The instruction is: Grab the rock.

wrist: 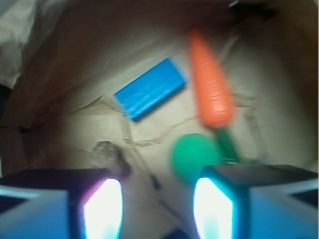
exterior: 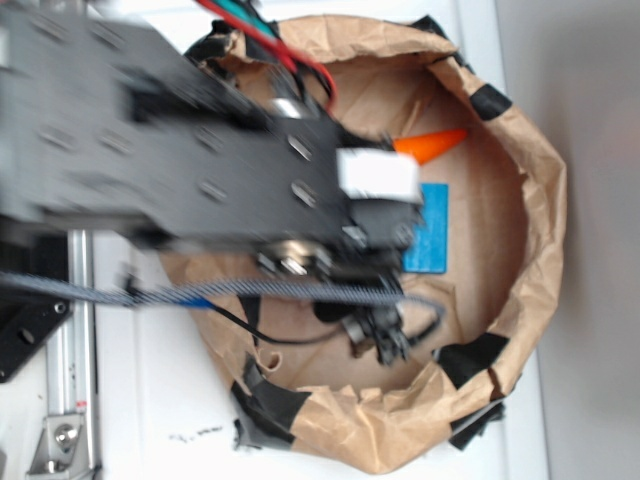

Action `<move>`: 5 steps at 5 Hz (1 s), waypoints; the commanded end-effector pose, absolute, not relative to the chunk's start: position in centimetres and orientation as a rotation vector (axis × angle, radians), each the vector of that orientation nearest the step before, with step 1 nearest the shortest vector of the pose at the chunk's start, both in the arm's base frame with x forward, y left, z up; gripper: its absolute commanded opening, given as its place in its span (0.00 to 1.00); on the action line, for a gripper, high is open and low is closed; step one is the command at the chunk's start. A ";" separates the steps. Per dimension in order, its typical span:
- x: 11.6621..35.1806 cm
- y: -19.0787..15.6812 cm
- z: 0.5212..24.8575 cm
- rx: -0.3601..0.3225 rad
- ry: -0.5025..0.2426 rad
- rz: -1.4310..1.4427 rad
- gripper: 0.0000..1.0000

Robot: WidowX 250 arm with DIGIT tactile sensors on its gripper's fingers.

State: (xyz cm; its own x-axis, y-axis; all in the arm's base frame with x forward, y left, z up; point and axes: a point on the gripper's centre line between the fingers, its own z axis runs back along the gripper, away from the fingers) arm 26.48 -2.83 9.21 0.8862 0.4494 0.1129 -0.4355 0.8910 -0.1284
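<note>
1. My gripper [wrist: 157, 209] is spread, nothing between its pads; a bare strip of paper shows in the gap.
2. The rock [wrist: 108, 155] lies on the brown paper floor [wrist: 149, 59], just beyond my left pad [wrist: 103, 208].
3. The green ball [wrist: 192, 158] sits just past the right pad; it touches the carrot's green stem.
4. Farther off I see the orange carrot [wrist: 212, 84] and a blue block [wrist: 149, 89]; the wrist view is blurred.

The exterior view looks down from above, the blurry wrist view close inside; both share the blue block [exterior: 431, 228] [wrist: 150, 95] and apparently the carrot [exterior: 430, 146] [wrist: 211, 82].
</note>
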 end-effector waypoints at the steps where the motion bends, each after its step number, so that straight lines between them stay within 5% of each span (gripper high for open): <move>1: 27.9 -5.9 5.3 -0.121 -0.138 0.313 1.00; 2: 26.5 -6.9 2.6 -0.123 -0.092 0.260 1.00; 4: 24.1 -9.2 1.5 -0.159 -0.060 0.175 1.00; 5: 23.9 -9.2 1.7 -0.172 -0.069 0.191 0.00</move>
